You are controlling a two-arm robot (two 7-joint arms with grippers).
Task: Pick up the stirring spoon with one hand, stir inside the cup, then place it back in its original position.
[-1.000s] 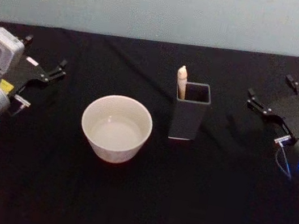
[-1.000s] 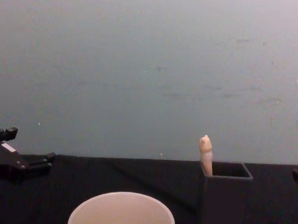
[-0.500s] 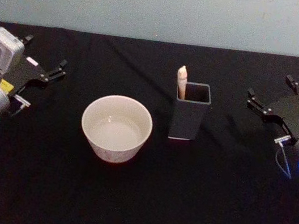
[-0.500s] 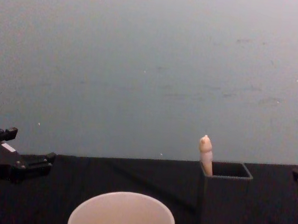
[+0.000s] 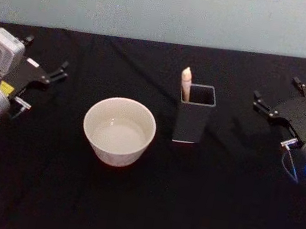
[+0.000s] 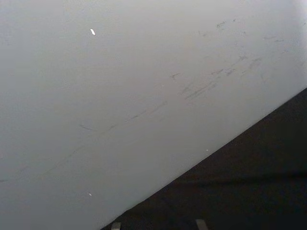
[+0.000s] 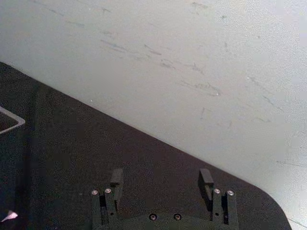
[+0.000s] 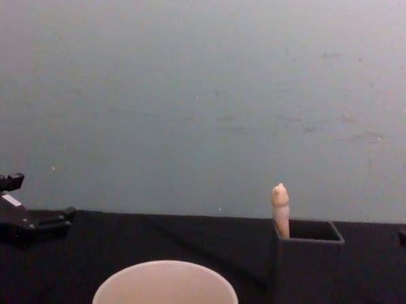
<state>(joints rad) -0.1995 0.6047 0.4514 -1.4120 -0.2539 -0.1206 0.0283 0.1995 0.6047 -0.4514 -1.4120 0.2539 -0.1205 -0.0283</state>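
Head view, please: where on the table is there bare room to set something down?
The front strip of the table, nearer than the cup, is bare. So are the stretches between cup and left gripper, and between box holder and right gripper. Tightest is between cup and box holder, which holds the stirring spoon.

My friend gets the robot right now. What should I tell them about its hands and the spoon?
Left gripper: open, holding nothing, at the table's left side.
Right gripper: open, holding nothing, at the right side.
Stirring spoon: untouched, standing handle-up in the dark box holder, just right of the cup.
Done: nothing yet.
Left: grab the spoon, stir inside the cup, put it back in the holder.
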